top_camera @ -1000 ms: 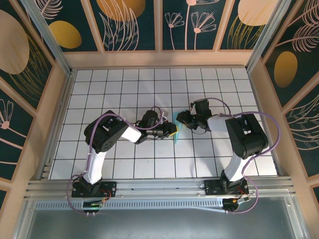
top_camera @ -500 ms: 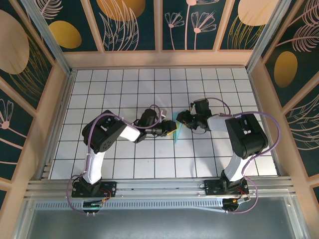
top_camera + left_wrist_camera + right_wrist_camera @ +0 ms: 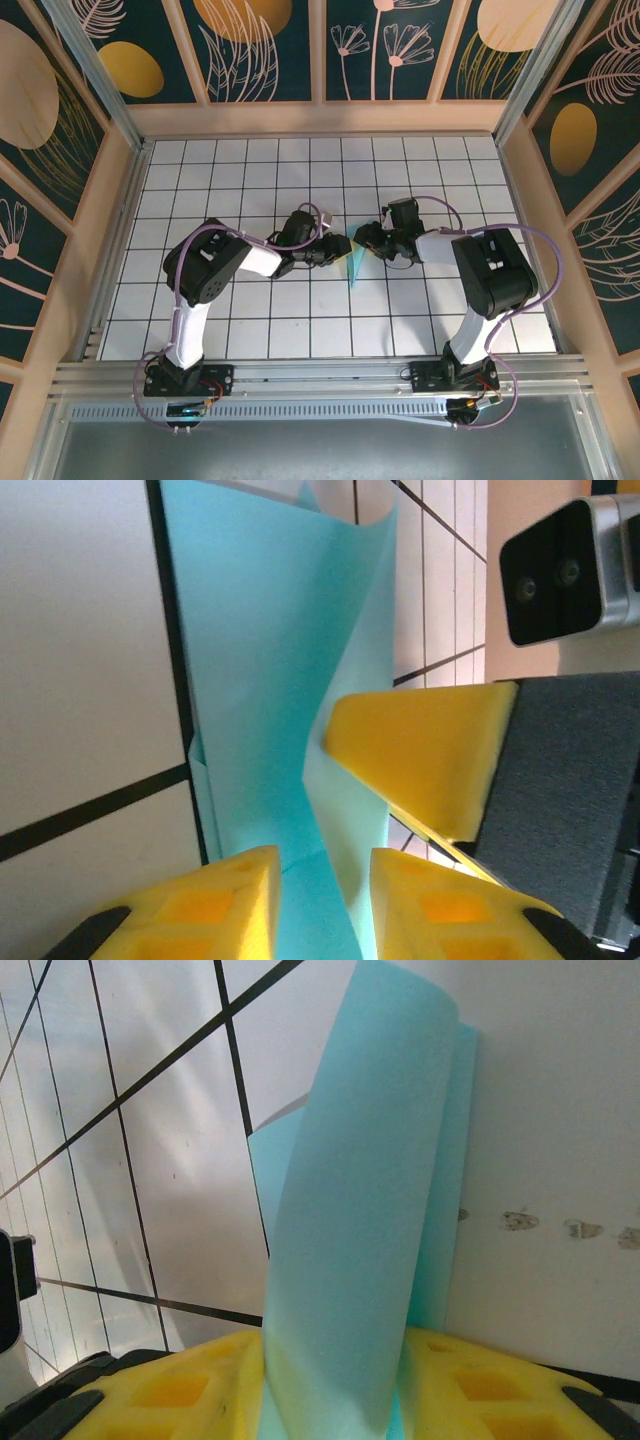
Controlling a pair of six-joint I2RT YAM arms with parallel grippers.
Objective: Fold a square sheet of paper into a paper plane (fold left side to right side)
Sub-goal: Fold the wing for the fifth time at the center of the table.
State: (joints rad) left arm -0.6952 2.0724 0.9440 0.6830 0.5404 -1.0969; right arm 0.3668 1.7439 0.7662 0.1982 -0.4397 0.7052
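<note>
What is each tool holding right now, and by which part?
The right tool pinches the folded turquoise paper by one end. The left tool straddles the same paper; whether it grips cannot be told.

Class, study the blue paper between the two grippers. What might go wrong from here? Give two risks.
1. The paper stands curled, not flat, in the right gripper. Pressing it down now may set a crooked crease.
2. The left gripper straddles the same paper with its jaws apart, close to the right gripper. If the two pull apart the paper may tear, and if they close in they may bump.
</note>
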